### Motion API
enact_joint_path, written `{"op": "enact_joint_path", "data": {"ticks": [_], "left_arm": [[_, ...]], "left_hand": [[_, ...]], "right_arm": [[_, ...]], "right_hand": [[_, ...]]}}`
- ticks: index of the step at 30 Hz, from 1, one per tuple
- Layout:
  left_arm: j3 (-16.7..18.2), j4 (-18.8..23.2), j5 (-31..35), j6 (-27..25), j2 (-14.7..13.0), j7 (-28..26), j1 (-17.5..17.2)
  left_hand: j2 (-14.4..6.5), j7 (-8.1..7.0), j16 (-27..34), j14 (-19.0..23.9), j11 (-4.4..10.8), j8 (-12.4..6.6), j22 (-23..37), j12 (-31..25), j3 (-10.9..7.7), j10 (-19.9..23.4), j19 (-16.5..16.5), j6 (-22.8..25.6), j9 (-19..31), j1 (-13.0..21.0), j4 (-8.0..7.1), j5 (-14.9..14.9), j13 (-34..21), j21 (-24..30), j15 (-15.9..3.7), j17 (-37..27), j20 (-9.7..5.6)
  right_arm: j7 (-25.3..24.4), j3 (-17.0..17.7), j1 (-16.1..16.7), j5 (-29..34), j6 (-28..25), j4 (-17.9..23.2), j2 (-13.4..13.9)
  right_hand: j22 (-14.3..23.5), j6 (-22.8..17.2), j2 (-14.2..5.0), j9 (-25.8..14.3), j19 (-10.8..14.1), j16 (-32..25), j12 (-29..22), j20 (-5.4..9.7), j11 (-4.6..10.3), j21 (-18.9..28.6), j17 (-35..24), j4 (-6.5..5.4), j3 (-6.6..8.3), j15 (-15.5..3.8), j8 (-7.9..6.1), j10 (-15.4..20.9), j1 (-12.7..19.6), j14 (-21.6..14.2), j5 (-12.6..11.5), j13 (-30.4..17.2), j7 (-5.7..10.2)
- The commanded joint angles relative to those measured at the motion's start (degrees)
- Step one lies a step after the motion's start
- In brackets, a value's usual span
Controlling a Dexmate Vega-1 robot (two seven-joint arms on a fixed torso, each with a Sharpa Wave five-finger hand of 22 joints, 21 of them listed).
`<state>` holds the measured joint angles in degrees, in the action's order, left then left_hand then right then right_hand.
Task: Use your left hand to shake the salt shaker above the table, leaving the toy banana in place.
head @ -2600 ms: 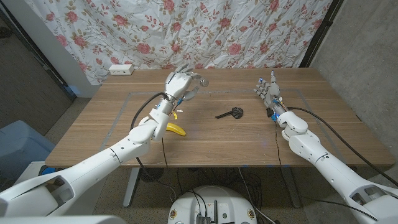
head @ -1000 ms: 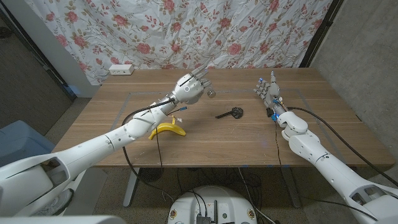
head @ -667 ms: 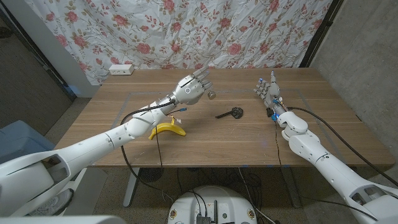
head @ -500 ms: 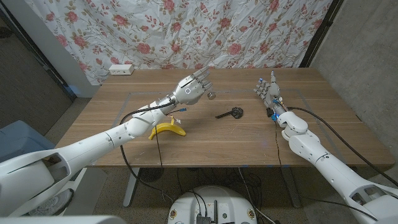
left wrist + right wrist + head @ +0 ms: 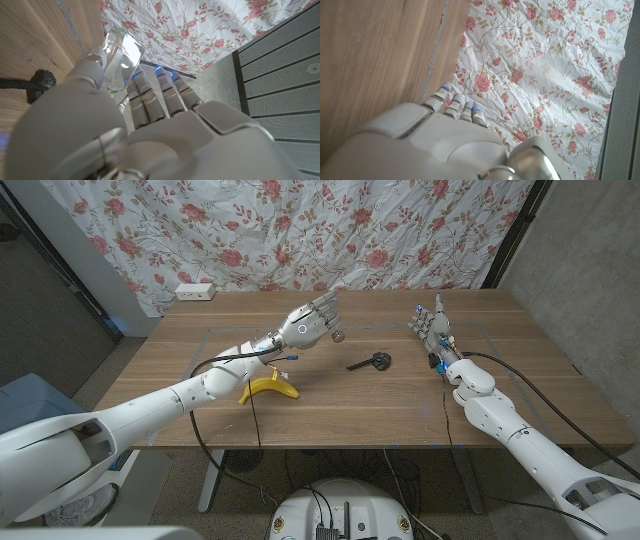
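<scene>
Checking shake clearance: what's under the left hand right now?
Bare table lies under the left hand, which holds the salt shaker up. The toy banana lies nearer, beside the forearm. The hand covers most of the shaker.

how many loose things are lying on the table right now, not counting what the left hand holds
3: a banana near the front left, a black object at the middle, a white power strip at the far left edge.

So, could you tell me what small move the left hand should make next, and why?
Probably another short shake in the air. The left hand holds the clear glass salt shaker above the wooden table, apart from the yellow toy banana and the small black object. Staying up there should keep the banana untouched.
</scene>
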<state>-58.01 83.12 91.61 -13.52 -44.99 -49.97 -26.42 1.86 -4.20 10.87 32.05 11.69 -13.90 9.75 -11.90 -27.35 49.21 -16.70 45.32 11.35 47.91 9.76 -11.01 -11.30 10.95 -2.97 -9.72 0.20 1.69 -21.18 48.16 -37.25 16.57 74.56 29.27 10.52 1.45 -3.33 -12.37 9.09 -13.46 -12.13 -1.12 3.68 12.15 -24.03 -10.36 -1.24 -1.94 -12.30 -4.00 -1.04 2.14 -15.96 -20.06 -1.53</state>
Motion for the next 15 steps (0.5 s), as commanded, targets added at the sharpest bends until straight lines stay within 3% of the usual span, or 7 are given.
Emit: {"op": "enact_joint_path", "data": {"ticks": [1,15], "left_arm": [[-1.72,-2.61,1.44,-0.88,0.00,-0.79,1.95],[-1.37,-3.31,0.18,-2.98,-0.31,-0.60,2.59]], "left_hand": [[-0.64,-0.49,0.01,0.09,0.99,0.02,0.08,0.02,0.18,0.12,-0.05,0.08,0.22,0.22,-0.05,-0.26,-0.32,0.08,-8.55,-0.34,-0.52],[-0.77,-0.69,-0.08,-0.20,1.05,0.10,0.10,0.02,0.44,0.10,0.12,0.12,0.24,0.07,-0.15,-0.25,-0.35,0.00,-8.41,-0.35,-0.66]], "right_arm": [[0.00,0.00,0.00,0.00,-0.01,0.03,0.00],[0.01,0.00,0.00,-0.01,-0.01,0.02,0.00]], "right_hand": [[0.30,0.07,-5.86,-0.20,0.49,-0.22,-0.17,-0.05,-0.03,0.35,-0.31,-0.32,-0.07,-1.96,-0.20,-0.41,-0.03,0.43,-0.33,-0.17,-0.54],[0.30,0.10,-5.87,-0.21,0.49,-0.24,-0.16,-0.08,0.04,0.35,-0.31,-0.32,-0.06,-1.97,-0.19,-0.43,-0.02,0.39,-0.34,-0.17,-0.51]]}}
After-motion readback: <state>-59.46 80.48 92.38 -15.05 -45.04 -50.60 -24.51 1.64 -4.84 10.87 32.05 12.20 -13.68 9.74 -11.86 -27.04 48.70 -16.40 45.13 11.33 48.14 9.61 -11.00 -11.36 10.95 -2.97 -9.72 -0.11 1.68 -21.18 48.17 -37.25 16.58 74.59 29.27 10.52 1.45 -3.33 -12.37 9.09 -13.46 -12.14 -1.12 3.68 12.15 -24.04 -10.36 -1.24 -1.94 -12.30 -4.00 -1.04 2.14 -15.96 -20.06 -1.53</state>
